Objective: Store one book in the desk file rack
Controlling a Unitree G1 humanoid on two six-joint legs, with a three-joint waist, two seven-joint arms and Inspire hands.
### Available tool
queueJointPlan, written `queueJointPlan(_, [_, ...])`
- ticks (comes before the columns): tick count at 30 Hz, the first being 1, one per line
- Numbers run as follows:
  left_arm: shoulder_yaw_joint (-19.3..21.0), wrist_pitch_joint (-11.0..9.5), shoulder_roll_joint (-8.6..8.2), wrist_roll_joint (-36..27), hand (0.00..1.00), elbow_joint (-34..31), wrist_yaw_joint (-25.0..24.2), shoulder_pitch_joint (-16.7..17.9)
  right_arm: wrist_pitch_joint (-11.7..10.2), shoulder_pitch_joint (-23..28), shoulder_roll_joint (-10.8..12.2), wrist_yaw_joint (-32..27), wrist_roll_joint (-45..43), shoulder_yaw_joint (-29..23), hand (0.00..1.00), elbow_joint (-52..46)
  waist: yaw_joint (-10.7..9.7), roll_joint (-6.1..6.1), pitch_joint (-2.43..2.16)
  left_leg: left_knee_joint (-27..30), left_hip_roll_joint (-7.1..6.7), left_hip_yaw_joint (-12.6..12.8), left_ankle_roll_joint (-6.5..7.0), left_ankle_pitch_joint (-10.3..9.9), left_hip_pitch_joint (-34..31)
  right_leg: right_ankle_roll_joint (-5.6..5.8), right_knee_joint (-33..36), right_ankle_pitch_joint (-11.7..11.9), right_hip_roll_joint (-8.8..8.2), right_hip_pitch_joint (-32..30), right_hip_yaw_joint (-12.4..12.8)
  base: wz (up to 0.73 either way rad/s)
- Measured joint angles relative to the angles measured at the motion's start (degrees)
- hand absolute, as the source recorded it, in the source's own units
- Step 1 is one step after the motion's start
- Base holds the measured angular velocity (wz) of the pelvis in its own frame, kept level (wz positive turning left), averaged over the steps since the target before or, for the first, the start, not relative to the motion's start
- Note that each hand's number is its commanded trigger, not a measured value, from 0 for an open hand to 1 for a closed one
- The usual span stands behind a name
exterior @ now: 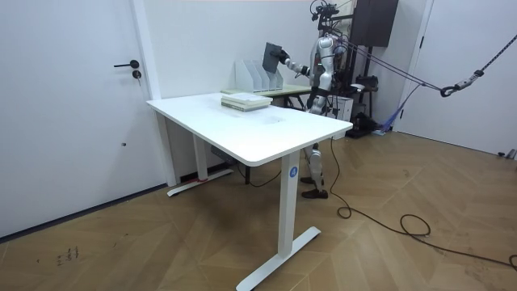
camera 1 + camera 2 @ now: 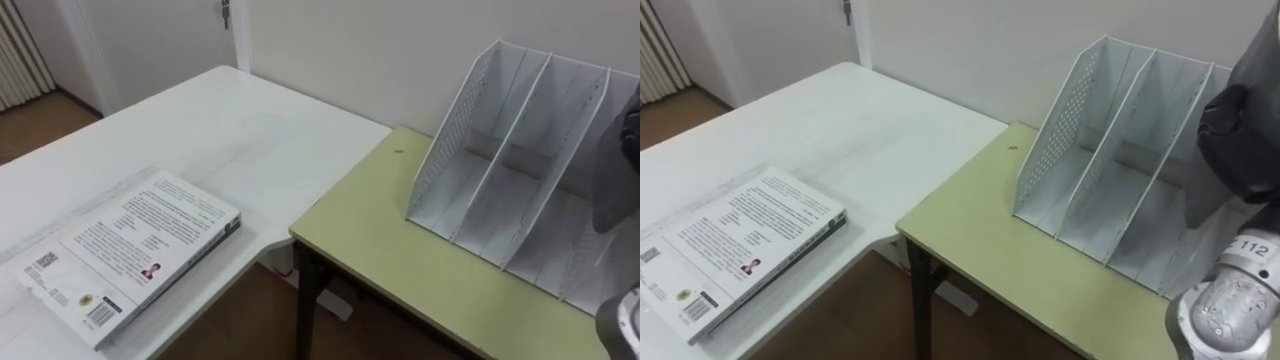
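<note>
A white file rack point(image 2: 1110, 150) with several open slots stands on the green desk point(image 2: 980, 240), against the wall. In the room view I stand at this desk with my right hand point(image 1: 284, 56) raised and shut on a dark book point(image 1: 271, 58), which it holds upright just above the rack point(image 1: 254, 75). From my head camera that hand point(image 2: 1238, 135) is a dark shape at the right edge, over the rack's right slots. A white-covered book point(image 2: 130, 250) lies flat on the white table point(image 2: 210, 130) to my left.
The white table point(image 1: 242, 121) meets the green desk at a corner, with a floor gap below. A door point(image 1: 73, 97) with a dark handle is in the wall at the room view's left. A curtain hangs far left.
</note>
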Motion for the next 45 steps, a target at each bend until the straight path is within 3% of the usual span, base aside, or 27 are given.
queueJointPlan(6, [0.29, 0.24, -0.01, 0.12, 0.0, -0.03, -0.51, -0.02, 1.35, -0.43, -0.51, 0.04, 2.91, -0.04, 1.0, 0.88, 0.12, 0.05, 0.13, 0.0, 0.0, -0.02, 0.0, 0.0, -0.1, 0.0, -0.1, -0.01, 0.02, -0.07, -0.03, 0.0])
queueJointPlan(13, [2.09, 1.76, 0.0, 1.34, 0.0, -0.17, -1.65, -0.45, 2.7, -3.73, -3.69, 0.08, 3.71, -0.09, 1.0, 7.13, 0.3, -0.21, 0.25, 0.0, -0.01, -0.02, 0.0, 0.0, -0.14, 0.0, -0.04, -0.01, 0.01, -0.13, -0.01, 0.0])
queueJointPlan(23, [2.82, 2.94, 0.32, 1.85, 0.0, -0.08, -2.23, -0.74, 4.46, -6.39, -4.84, 3.02, 3.81, -0.11, 1.0, 11.75, 0.2, -0.68, -0.07, 0.01, 0.02, -0.25, 0.0, 0.0, 0.04, 0.0, 0.11, 0.0, -0.03, 0.01, -0.08, 0.0])
queueJointPlan(29, [3.04, 4.0, 0.71, 1.86, 0.0, -0.03, -2.51, -0.72, 6.09, -9.59, -6.31, 3.5, 3.86, -0.1, 1.0, 15.47, -0.09, -1.35, 0.21, 0.08, 0.02, -0.39, 0.0, 0.01, -0.1, -0.02, 0.15, 0.03, -0.09, 0.09, -0.56, 0.03])
queueJointPlan(37, [3.9, 4.4, 0.85, 1.89, 0.0, -0.18, -2.85, -0.64, 6.71, -15.17, -8.6, 3.9, 7.74, -0.11, 1.0, 24.44, 0.07, -1.4, -0.04, 0.16, 0.01, -0.46, -0.01, 0.01, -0.37, -0.03, -0.01, 0.04, -0.11, -0.01, -0.67, 0.0])
queueJointPlan(45, [4.5, 5.12, 0.91, 1.87, 0.0, -0.61, -3.46, -0.51, 7.63, -17.25, -9.08, 4.52, 9.4, -2.85, 1.0, 27.0, -0.03, -1.43, -0.12, 0.13, 0.01, -0.89, -0.01, 0.01, -0.4, -0.03, 0.11, 0.04, -0.11, 0.08, -0.85, 0.0])
